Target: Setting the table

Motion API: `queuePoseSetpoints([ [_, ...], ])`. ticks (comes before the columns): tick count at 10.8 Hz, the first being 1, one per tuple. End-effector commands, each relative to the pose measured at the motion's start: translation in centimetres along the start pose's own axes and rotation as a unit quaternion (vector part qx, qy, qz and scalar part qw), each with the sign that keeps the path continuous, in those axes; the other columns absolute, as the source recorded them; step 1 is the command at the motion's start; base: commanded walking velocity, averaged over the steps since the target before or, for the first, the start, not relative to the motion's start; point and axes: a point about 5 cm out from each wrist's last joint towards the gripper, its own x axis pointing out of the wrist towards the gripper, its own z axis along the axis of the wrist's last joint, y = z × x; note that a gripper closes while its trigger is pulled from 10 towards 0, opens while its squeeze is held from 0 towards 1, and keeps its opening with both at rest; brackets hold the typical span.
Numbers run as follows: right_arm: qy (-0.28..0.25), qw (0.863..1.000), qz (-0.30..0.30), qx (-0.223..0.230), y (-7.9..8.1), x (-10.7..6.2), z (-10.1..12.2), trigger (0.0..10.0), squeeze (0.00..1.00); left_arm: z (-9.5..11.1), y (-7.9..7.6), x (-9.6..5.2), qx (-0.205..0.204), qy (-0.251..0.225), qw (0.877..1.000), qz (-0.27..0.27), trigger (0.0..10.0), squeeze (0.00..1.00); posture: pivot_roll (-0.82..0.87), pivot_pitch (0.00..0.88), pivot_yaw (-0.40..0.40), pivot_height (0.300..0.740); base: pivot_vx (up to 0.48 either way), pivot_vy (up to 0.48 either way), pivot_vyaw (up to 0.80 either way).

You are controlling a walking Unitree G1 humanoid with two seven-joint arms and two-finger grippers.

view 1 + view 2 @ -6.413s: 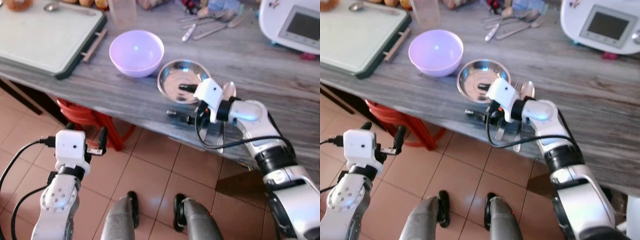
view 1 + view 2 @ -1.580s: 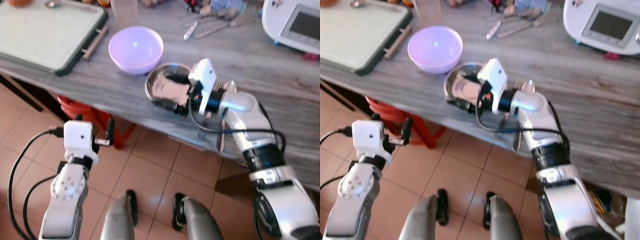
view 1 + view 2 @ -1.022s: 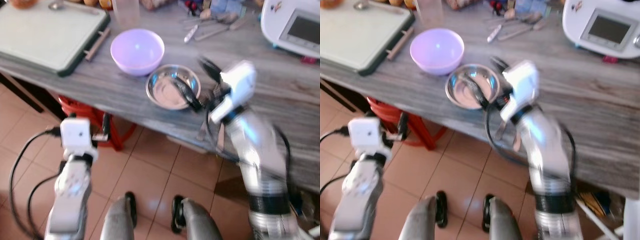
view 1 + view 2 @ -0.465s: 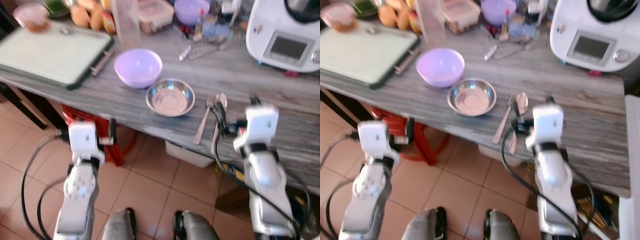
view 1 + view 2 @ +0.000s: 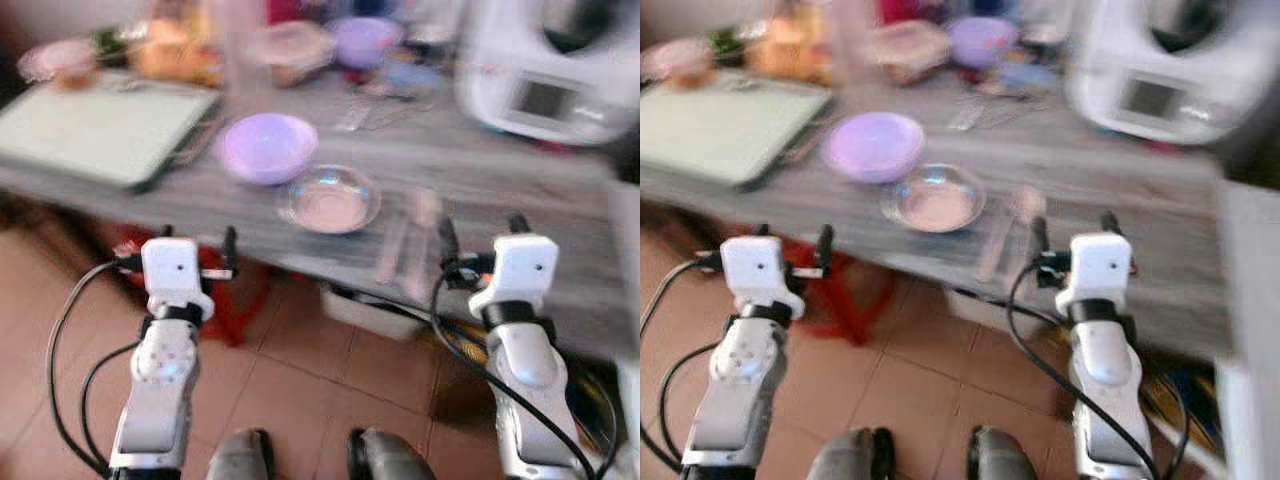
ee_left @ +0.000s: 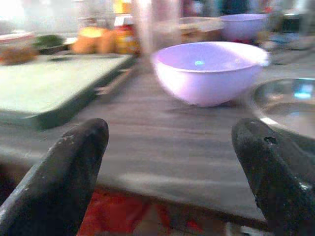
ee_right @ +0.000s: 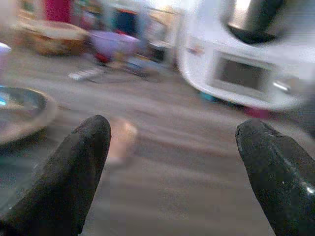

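Facing the grey wooden table [image 5: 480,170] at frame centre, both arms are held before its near edge. The left gripper [image 5: 196,238] and right gripper [image 5: 478,232] are shown empty, fingers spread wide. The steel bowl [image 5: 330,198] is seen mid-table, beside the lilac bowl [image 5: 267,147]; blurred cutlery [image 5: 405,235] lies to its right.
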Motion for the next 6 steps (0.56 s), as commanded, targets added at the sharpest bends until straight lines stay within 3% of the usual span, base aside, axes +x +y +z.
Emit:
queuePoseSetpoints([
  [1, 0.014, 1.000, -0.011, 0.003, -0.33, -0.18, -0.50, 10.0, 0.00, -0.29, -0.16, -0.29, -0.004, 0.006, 1.000, -0.010, 10.0, 0.00, -0.05, 0.105, 0.025, 0.740, 0.000, 0.000, -0.80],
  [2, 0.018, 1.000, -0.009, 0.012, -0.19, -0.29, -0.70, 10.0, 0.00, -0.39, -0.17, -0.48, 0.006, 0.007, 1.000, 0.001, 10.0, 0.00, -0.05, 0.115, 0.026, 0.740, 0.000, 0.000, -0.80],
  [4, 0.018, 1.000, 0.003, 0.012, 0.25, -0.48, -0.79, 10.0, 0.00, -0.53, 0.05, -0.52, 0.004, 0.014, 1.000, 0.009, 10.0, 0.00, -0.05, 0.120, 0.019, 0.740, 0.000, 0.000, 0.00],
  [6, 0.013, 1.000, 0.018, 0.014, 0.50, -0.39, -0.58, 10.0, 0.00, -0.43, 0.12, -0.49, 0.003, 0.014, 1.000, 0.011, 10.0, 0.00, -0.04, 0.125, 0.014, 0.740, -0.279, 0.000, 0.00],
])
